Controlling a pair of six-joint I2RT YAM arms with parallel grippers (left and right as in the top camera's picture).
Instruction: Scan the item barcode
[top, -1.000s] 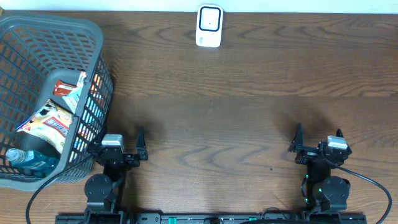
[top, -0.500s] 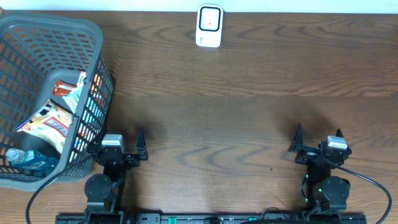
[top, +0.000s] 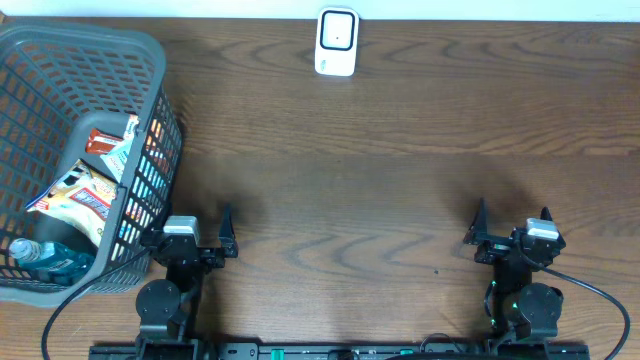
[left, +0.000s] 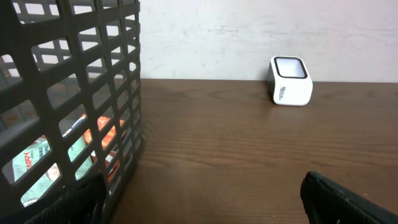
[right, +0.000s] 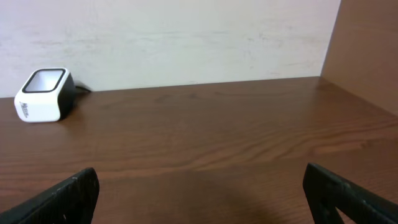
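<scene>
Snack packets (top: 78, 195), the items to be scanned, lie inside the grey lattice basket (top: 100, 42) that fills the left edge of the overhead view. A clear bottle (top: 40, 262) with a blue label lies beside them in the basket's lower left corner. All of these rest apart from both grippers.

Just right of the basket's lower corner, at the bottom of the frame, sits the left gripper (top: 188, 232). Its jaws stand wide and hold nothing. In the left wrist view its two dark fingers (left: 342, 199) appear only at the bottom corners, with bare wood between them. The basket wall occupies the left third of that view, and orange and green packaging shows through the lattice.

At the upper centre of the overhead view, near the far edge of the brown wooden table (top: 400, 180), stands the white scanner (top: 337, 42). Its dark window faces up. It is well apart from the basket and from both arms. The left wrist view places it right of centre, against the white wall (left: 205, 31). The right wrist view places it at the far left.

At the lower right of the overhead view sits the right gripper (top: 512, 225). Its jaws are likewise spread wide and empty, and its fingertips frame bare table in the right wrist view.
</scene>
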